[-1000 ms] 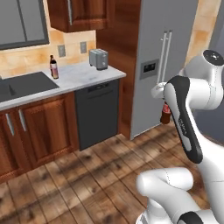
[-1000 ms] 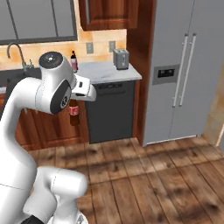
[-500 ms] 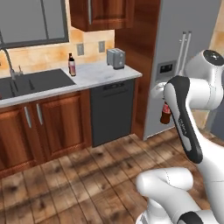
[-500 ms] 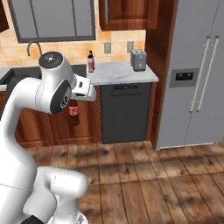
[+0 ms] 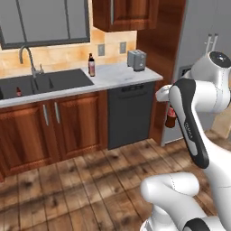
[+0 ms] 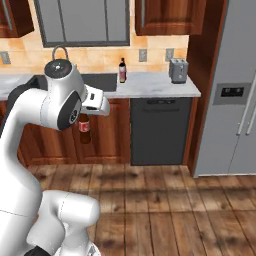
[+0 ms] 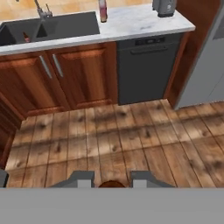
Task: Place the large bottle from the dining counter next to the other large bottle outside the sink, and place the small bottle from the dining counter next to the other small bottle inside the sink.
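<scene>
My hand (image 6: pixel 84 117) grasps a red-labelled bottle (image 6: pixel 84 128), hanging upright over plank floor | arm folded high | other large bottle (image 5: pixel 91 65) on pale stone worktop (image 5: pixel 117 74) beside dark sink (image 5: pixel 54 82)

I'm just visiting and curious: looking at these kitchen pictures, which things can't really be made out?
- Carried bottle: its top is hidden under the white hand in both base views, and in the hand view it is a brown sliver between the gripper tips.
- Small bottle in the sink: too tiny to read any detail.
- Large bottle on the counter: label too small.
- Toaster: cut off by the hand view's top edge.
</scene>
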### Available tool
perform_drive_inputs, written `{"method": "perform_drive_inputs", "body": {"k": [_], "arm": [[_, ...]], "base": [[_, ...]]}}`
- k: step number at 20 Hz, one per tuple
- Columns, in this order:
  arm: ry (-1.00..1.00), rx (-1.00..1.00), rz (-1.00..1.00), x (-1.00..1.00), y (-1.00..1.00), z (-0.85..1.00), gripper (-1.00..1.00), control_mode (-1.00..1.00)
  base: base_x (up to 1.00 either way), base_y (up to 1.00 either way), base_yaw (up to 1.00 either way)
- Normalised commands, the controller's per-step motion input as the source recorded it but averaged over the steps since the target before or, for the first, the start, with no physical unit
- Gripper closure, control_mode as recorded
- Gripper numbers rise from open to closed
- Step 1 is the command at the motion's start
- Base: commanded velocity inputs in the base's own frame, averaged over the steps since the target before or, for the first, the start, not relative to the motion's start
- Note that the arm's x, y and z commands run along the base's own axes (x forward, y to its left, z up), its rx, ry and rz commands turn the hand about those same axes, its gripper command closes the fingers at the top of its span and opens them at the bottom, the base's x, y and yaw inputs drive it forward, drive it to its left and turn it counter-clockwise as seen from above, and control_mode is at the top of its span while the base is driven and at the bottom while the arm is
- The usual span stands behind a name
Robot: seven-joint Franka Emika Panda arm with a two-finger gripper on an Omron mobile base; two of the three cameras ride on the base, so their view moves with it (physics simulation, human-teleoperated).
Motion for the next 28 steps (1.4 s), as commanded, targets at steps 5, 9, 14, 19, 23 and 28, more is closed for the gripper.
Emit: {"method": "perform_drive_inputs", "body": {"k": [5, 9, 14, 19, 23, 28], "arm": [[0.00, 0.00, 0.00, 0.00, 0.00, 0.00, 1.00, 1.00], [0.00, 0.00, 0.00, 0.00, 0.00, 0.00, 1.00, 1.00], [0.00, 0.00, 0.00, 0.00, 0.00, 0.00, 1.00, 1.00], [0.00, 0.00, 0.00, 0.00, 0.00, 0.00, 1.00, 1.00], [0.00, 0.00, 0.00, 0.00, 0.00, 0.00, 1.00, 1.00], [0.00, 0.00, 0.00, 0.00, 0.00, 0.00, 1.00, 1.00]], "base": [[0.00, 0.41, 0.21], [0.00, 0.46, 0.20], [0.00, 0.52, 0.18], [0.53, 0.44, 0.11], [1.00, 0.24, 0.00], [1.00, 0.34, 0.00]]}}
